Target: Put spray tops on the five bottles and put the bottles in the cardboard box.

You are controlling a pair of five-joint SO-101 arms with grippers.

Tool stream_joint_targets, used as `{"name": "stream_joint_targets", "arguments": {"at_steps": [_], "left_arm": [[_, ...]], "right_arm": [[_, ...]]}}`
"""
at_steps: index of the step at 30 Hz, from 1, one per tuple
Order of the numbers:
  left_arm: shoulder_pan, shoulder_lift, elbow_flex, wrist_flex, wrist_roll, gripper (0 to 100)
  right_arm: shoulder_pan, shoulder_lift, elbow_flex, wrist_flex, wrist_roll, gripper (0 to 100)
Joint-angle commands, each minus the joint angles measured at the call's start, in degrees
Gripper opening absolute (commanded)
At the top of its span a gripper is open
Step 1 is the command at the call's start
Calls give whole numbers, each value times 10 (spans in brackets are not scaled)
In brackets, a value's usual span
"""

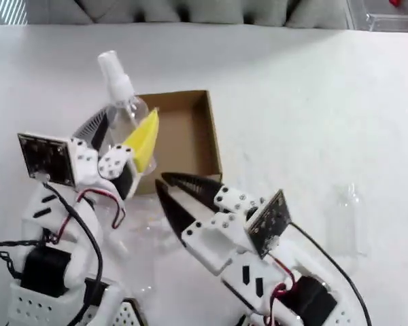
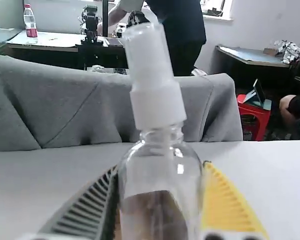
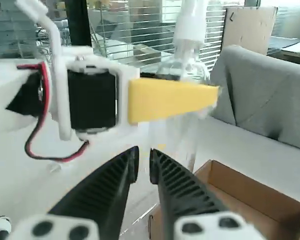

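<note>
My left gripper (image 1: pixel 126 121) is shut on a clear bottle (image 1: pixel 124 112), one yellow finger (image 2: pixel 225 200) and one grey finger (image 2: pixel 90 207) on either side of its body. A white spray top (image 2: pixel 152 80) sits on the bottle's neck, tilted. The bottle hangs over the left edge of the open cardboard box (image 1: pixel 190 109). My right gripper (image 1: pixel 160 181), with black fingers, sits just in front of the box, open with nothing between its tips. In the right wrist view it (image 3: pixel 143 152) points at the held bottle (image 3: pixel 187 67) and the box (image 3: pixel 240 200).
Another clear bottle (image 1: pixel 343 217) lies on the white table at the right. Faint clear items (image 1: pixel 144 229) lie between the two arm bases. A grey sofa (image 2: pixel 55 110) runs along the table's far edge.
</note>
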Motion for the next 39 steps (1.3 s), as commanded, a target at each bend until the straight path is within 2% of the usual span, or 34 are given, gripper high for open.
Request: {"name": "stream_joint_targets", "arguments": {"at_steps": [1, 4, 7, 11, 16, 28, 32, 39], "left_arm": [[2, 6, -63, -16, 7, 68], [3, 6, -91, -16, 11, 68], [9, 6, -117, -15, 67, 68], [58, 5, -123, -4, 111, 68], [119, 5, -157, 65, 108, 68], [124, 5, -243, 168, 107, 68], [125, 5, -245, 196, 68, 68], [125, 4, -245, 210, 55, 68]], "right_arm": [[-9, -26, 23, -19, 7, 15], [-9, -40, 40, -19, 7, 15], [-9, -44, 43, -20, 7, 15], [-21, -46, 44, -31, 7, 15], [-22, -46, 44, -47, 6, 15], [-21, -42, 44, -47, 8, 15], [-11, -42, 45, -47, 8, 15], [15, -43, 46, -43, 8, 15]]}}
